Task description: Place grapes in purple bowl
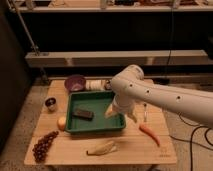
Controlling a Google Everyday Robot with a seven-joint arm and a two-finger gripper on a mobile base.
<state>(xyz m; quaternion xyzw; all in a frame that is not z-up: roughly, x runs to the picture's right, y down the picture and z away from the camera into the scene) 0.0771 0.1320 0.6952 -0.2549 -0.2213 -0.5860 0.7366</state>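
Note:
The grapes (45,145), a long bunch of dark reddish-purple berries, lie at the table's front left corner. At the back left of the table stands the purple bowl (75,82), and it looks empty. My white arm reaches in from the right. My gripper (121,115) hangs over the right end of the green tray (95,130), fingers spread open and holding nothing. It is far from the grapes and from the bowl.
A dark block (84,114) lies inside the tray. A small dark cup (51,103) and a yellow round fruit (61,122) sit left of the tray. A white can (95,85) lies beside the bowl. An orange carrot (150,134), a utensil (145,112) and a banana peel (102,148) lie right and front.

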